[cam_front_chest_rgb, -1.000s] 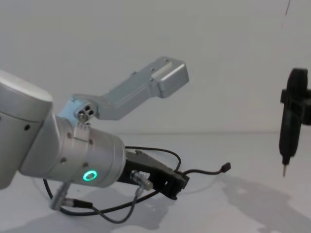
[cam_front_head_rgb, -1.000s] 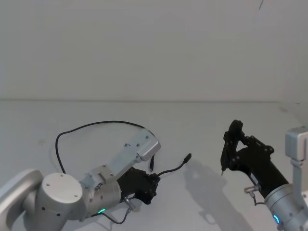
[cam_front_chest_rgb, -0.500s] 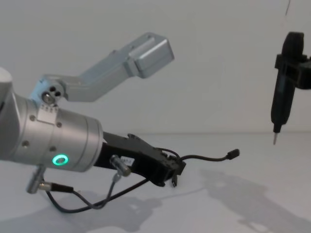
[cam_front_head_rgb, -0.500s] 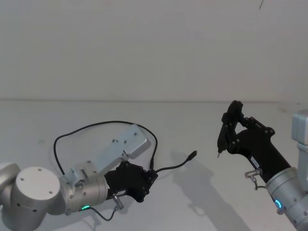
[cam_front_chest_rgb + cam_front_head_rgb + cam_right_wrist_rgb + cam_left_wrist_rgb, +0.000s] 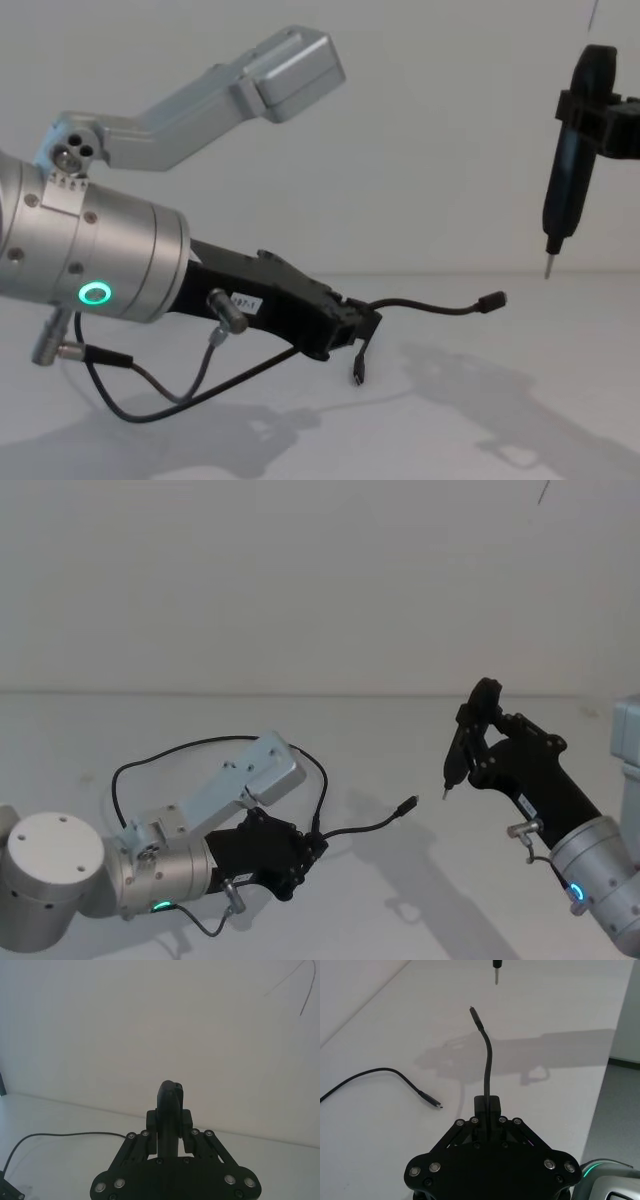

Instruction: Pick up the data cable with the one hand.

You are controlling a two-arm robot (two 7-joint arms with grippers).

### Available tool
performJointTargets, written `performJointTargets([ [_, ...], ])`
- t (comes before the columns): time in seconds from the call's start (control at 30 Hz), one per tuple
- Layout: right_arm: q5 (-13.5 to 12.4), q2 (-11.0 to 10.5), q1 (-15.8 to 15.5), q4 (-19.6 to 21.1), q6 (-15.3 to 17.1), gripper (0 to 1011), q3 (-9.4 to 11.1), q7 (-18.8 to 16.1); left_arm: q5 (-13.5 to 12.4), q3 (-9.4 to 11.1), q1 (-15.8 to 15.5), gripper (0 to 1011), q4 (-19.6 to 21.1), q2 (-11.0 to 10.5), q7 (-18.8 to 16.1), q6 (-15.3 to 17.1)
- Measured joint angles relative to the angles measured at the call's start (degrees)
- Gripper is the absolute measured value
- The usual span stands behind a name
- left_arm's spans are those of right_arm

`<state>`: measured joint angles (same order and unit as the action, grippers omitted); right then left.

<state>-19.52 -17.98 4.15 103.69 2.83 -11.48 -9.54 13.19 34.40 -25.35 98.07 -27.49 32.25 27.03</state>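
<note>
Left gripper (image 5: 362, 322) sits low at the left of the table, and its fingers are pressed together on the data cable (image 5: 430, 306) a short way behind one plug; I see this well in the left wrist view, where the cable (image 5: 487, 1067) comes out from between the fingertips and rises up to its plug. In the chest view this free end stands out to the right, above the table (image 5: 500, 420), so I judge that this part is already lifted. The rest of the cable makes a wide loop behind the arm in the head view (image 5: 170, 752), and the other plug (image 5: 356, 377) lies on the table, near the gripper. To do this step well, I would keep the pinch firm, because the cord is thin and can slide between the pads, and I would raise the arm slowly and straight up, so that the long loop follows without catching on the silver wrist or on the arm's own grey wire. I would also watch the free end, since it points toward the right gripper (image 5: 447, 786). That one is held up in the air at the right of the table, pinching a slim black tool with a thin metal tip (image 5: 566, 200), and the tip is near the cable's plug but apart from it.
</note>
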Motion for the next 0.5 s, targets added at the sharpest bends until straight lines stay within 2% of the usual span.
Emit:
performJointTargets([
  [0.5, -0.65, 0.67, 1.77, -1.96, 0.01, 279, 0.17, -2.31, 0.59, -0.08, -0.49, 37, 0.57, -0.81, 1.25, 0.08],
])
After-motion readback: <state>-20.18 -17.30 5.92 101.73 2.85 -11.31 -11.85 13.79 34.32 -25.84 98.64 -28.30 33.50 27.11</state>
